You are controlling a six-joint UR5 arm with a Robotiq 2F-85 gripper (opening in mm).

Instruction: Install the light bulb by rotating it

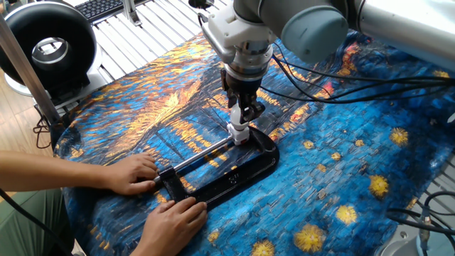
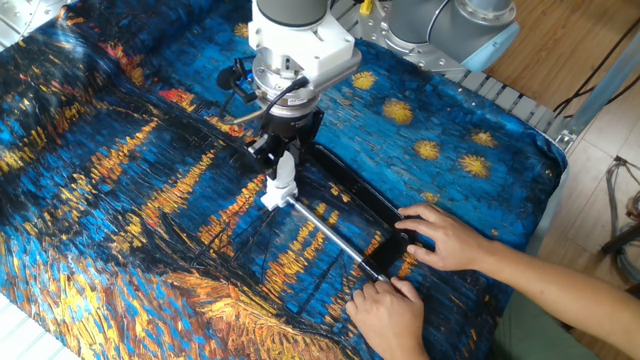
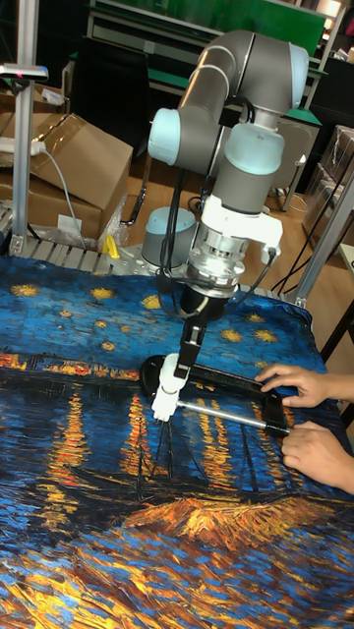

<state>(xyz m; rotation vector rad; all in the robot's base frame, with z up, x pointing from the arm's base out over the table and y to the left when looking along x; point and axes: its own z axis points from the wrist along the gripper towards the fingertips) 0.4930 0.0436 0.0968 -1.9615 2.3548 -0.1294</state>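
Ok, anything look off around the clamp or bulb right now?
Only one oddity: two hands steady the black clamp at the end away from the end effector. The bulb looks upright at the clamp's far end; the cloth lies rumpled, nothing spilled.
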